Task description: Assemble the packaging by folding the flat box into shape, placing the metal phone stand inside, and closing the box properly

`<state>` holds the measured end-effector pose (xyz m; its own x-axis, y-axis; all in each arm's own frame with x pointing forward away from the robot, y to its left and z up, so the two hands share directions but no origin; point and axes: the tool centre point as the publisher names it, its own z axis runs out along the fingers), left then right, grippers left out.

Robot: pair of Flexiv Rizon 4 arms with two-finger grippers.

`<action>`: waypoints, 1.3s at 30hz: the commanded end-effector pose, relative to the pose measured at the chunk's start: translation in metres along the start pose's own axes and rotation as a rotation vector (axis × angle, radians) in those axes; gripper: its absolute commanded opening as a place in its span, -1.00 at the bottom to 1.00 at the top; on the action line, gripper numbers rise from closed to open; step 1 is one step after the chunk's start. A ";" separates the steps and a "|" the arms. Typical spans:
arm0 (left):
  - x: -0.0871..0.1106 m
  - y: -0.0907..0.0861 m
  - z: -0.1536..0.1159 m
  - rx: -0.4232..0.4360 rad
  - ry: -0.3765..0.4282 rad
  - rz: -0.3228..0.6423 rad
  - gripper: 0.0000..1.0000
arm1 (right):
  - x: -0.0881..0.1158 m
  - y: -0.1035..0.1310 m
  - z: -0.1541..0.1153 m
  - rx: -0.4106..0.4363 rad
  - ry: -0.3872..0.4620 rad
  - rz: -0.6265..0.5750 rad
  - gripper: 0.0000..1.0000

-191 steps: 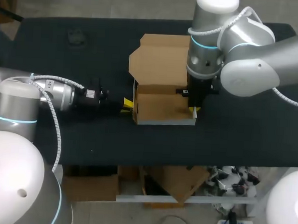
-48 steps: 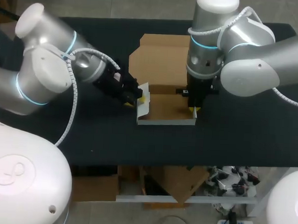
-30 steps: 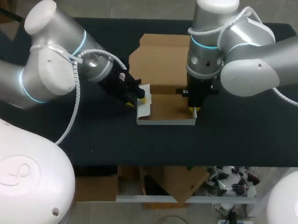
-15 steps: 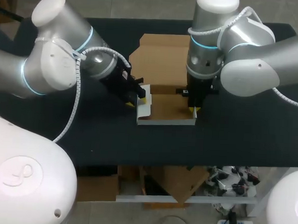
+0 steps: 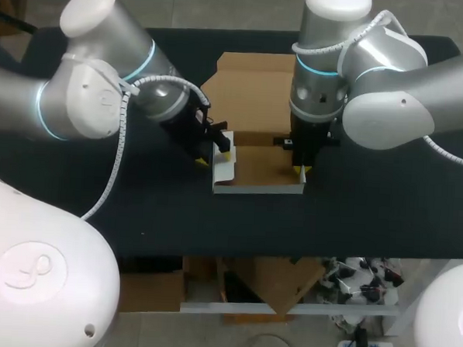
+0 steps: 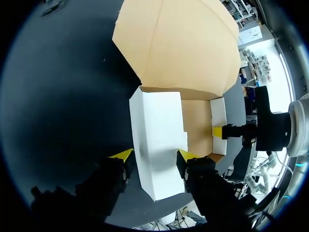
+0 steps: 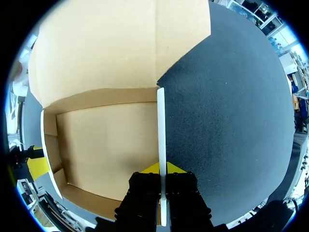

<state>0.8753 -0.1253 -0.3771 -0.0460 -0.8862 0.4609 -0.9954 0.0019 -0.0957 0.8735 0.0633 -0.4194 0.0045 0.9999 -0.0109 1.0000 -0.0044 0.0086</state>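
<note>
Now right gripper (image 7: 162, 170) pinches box wall (image 7: 161, 121); left gripper (image 6: 154, 154) touches flap (image 6: 157, 121)

Your head camera sits high behind the arms and looks down on the whole surface (image 5: 385, 197) from afar. Each wrist camera looks out along its own arm, close in. Just ahead of the left end effector (image 6: 154, 155) is the white outer wall of the cardboard box (image 6: 178, 43). The right end effector (image 7: 163, 169) looks straight down its side wall. All three views share the open tray, and each wrist view catches the other's yellow tip across it.
</note>
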 end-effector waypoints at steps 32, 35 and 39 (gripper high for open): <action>-0.004 -0.001 0.014 0.011 -0.211 -0.022 -0.04 | 0.001 0.000 0.000 0.002 -0.003 0.000 -1.00; -0.005 -0.001 0.014 0.012 -0.217 -0.025 -0.04 | 0.001 0.000 0.000 0.002 -0.003 0.000 -1.00; -0.007 -0.001 0.014 0.017 -0.235 -0.032 -0.08 | 0.001 0.000 0.000 0.002 -0.003 0.000 -1.00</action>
<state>0.8768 -0.1231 -0.3901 -0.0019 -0.9538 0.3003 -0.9949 -0.0286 -0.0972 0.8735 0.0636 -0.4193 0.0043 0.9999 -0.0106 1.0000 -0.0042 0.0087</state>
